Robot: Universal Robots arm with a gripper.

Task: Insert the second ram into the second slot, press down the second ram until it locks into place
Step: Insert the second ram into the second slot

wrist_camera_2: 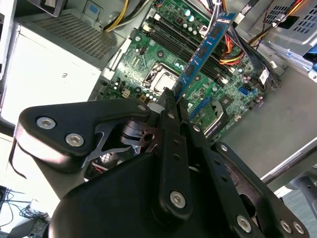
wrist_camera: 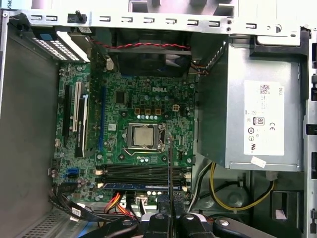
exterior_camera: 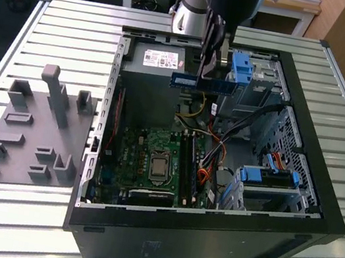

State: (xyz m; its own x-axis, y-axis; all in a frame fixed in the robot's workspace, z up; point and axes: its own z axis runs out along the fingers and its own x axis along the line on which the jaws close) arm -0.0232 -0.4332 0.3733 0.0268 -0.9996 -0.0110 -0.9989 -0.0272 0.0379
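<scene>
My gripper [exterior_camera: 211,59] is shut on the second ram [exterior_camera: 204,81], a long blue stick held level and high above the open computer case, near the power supply. In the second wrist view the ram [wrist_camera_2: 204,49] juts out from between the fingertips [wrist_camera_2: 171,106] over the motherboard. The first wrist view looks straight down: the ram [wrist_camera: 169,163] appears edge-on as a thin dark line above the black memory slots [wrist_camera: 143,173]. Another blue stick [wrist_camera: 133,187] sits in one of those slots. The slots [exterior_camera: 189,165] lie well below the held ram.
The grey power supply [exterior_camera: 155,59] fills the case's far corner. The processor socket [exterior_camera: 158,164] lies beside the slots. Blue drive brackets [exterior_camera: 268,176] and loose cables [exterior_camera: 211,156] crowd the exterior view's right side. A grey fixture tray [exterior_camera: 35,131] rests outside the case on the slatted table.
</scene>
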